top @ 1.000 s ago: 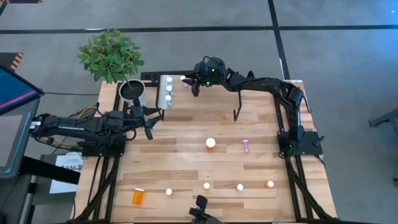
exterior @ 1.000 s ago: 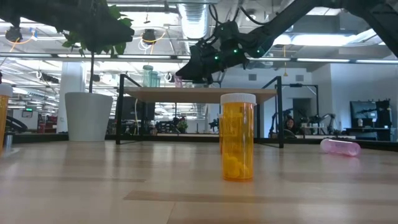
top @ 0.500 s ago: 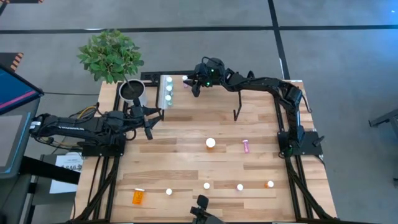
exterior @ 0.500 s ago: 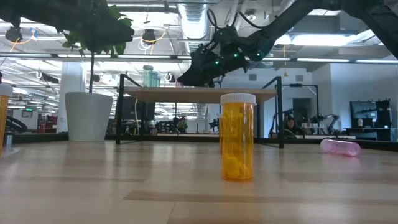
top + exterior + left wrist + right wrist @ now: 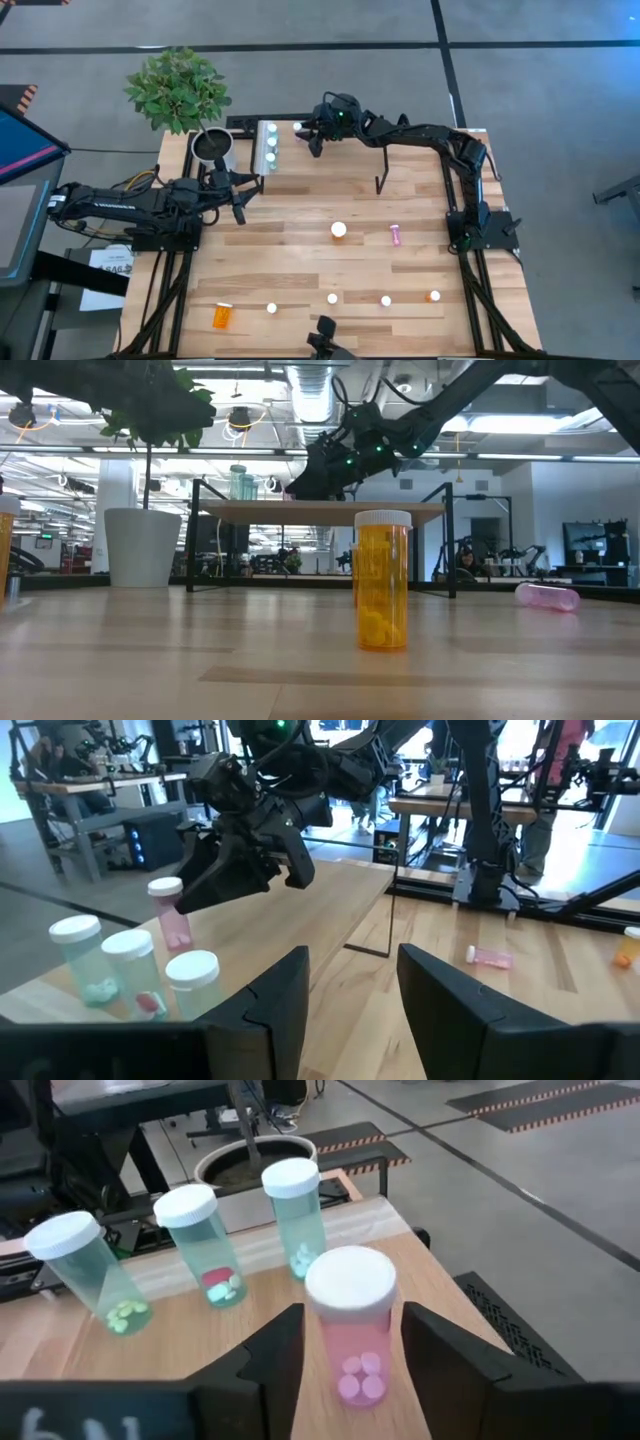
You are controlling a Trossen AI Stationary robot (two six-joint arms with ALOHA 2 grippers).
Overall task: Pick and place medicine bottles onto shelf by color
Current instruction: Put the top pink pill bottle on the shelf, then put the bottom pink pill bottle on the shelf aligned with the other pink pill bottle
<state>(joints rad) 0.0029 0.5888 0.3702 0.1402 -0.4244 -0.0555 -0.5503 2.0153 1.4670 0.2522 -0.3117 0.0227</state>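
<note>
Right gripper (image 5: 345,1342) over the shelf (image 5: 250,1315) — jaws parted, pink bottle (image 5: 351,1324) upright between them, released; left gripper (image 5: 350,985) open, empty.

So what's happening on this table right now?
The right gripper is at the left end of the shelf, its fingers open on either side of a pink bottle that stands upright on the board, beside three green bottles. The left gripper waits near the plant pot, holding nothing. Other bottles remain on the table: a large orange one upright mid-table, a pink one lying down, and a row near the front edge.
</note>
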